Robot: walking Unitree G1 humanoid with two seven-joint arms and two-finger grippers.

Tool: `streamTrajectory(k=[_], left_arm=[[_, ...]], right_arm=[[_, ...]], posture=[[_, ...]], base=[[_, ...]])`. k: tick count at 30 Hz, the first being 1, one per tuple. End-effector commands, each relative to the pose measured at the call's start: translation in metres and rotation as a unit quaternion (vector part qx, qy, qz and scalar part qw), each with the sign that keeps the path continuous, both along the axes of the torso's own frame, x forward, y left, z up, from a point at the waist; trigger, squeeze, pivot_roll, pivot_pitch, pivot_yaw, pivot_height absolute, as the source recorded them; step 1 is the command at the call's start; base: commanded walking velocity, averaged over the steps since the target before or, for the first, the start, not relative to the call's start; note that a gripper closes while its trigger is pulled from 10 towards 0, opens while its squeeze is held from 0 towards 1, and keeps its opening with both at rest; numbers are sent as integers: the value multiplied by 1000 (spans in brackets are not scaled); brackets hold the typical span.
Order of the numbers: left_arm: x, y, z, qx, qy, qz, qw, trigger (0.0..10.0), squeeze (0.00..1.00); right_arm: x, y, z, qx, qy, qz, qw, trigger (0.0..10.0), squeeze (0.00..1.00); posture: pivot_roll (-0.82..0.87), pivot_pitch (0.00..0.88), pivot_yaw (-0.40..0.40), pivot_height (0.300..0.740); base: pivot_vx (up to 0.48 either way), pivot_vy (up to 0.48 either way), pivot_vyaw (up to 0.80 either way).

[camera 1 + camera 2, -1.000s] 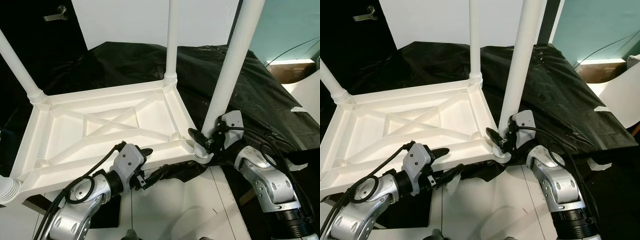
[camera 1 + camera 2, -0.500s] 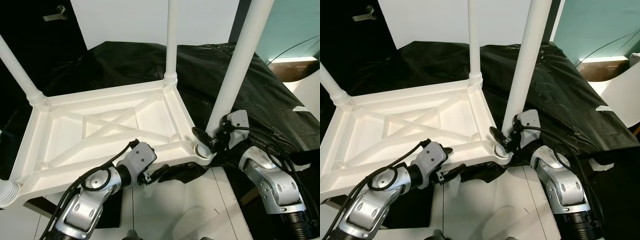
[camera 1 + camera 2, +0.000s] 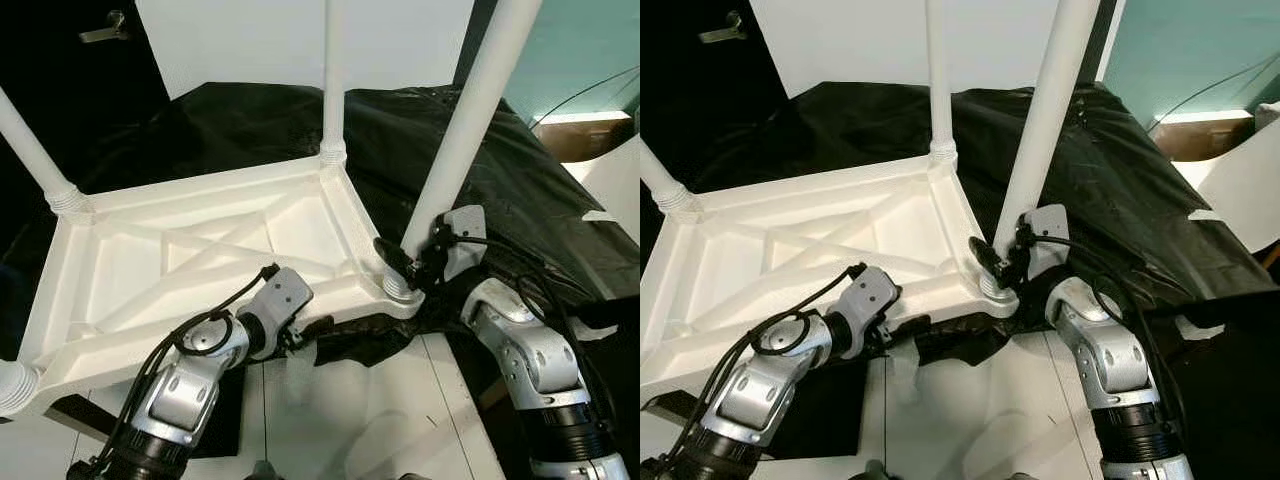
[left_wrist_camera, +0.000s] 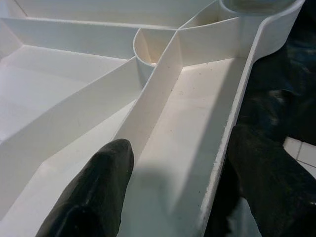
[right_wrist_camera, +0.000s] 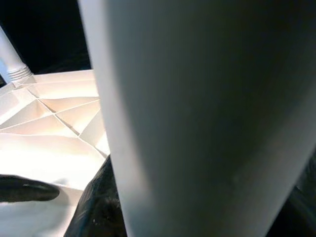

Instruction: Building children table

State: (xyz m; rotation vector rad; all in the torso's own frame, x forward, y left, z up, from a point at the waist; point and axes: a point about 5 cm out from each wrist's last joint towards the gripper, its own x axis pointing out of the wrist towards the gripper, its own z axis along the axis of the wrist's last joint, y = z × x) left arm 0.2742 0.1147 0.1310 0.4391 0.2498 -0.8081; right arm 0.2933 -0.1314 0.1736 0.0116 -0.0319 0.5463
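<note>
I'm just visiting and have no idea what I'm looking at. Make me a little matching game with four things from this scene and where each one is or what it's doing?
Things:
1. left gripper
2. right gripper
3. black sheet
4. upside-down white tabletop

States:
A. draped beneath the work, reaching off to the robot's right
B. closed around the base of the near-right table leg
C. ribbed underside facing up, legs pointing upward
D. one finger inside and one outside the tabletop's near rim

Pairs: 1-D, 2-B, 3-A, 4-C
</note>
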Motion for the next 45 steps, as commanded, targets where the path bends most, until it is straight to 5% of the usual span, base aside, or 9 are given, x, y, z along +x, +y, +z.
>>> streamTrajectory(k=[1,7,14,23,33,45], left_arm=[[17,26,7,22,-73,157,985,10000,0],[32,39,14,38,-97,194,975,10000,0],[25,43,14,30,-98,180,978,10000,0],[-4,24,18,-78,-86,112,987,10000,0],[-8,25,25,-174,-123,182,960,10000,0],[-6,28,29,-235,-178,240,925,10000,0]], right_arm=[[3,1,4,8,-10,3,1000,10000,0],[11,4,6,9,-17,6,1000,10000,0],[13,7,4,9,-20,8,1000,10000,0],[22,5,4,8,-32,2,999,10000,0],[39,3,2,-5,-49,-4,999,10000,0],[40,14,-6,15,-69,-2,998,10000,0]], posture=[[85,22,-2,740],[93,11,-7,740],[97,9,-8,740],[123,7,-20,740],[136,7,-28,740],[128,0,-26,740]], base=[[0,0,0],[0,0,0],[0,0,0],[0,0,0],[0,0,0],[0,0,0]])
